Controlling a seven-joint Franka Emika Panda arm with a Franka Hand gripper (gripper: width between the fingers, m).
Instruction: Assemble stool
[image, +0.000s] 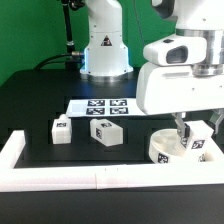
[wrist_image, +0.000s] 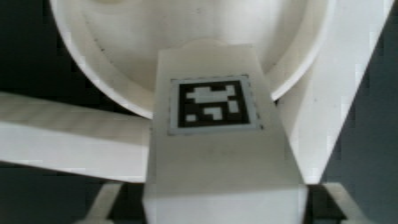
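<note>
"Where's the seat (image: 162, 152)?"
"Exterior view's right, beside the border rail (image: 60, 178), directly beneath the gripper (image: 195, 132)."
"And the gripper?"
"Clamped on one leg (wrist_image: 214, 105), whose long axis runs straight out from it, down towards the seat's rim."

The exterior camera sits mid-distance, slightly above the bench (image: 40, 100), facing my base (image: 105, 55) at twelve o'clock. My wrist camera hangs close above the leg (wrist_image: 214, 150) and seat (wrist_image: 89, 60), the exterior's four-o'clock patch.

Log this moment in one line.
gripper: shut on white blocky plastic leg | over white round plastic seat | two loose legs
</note>
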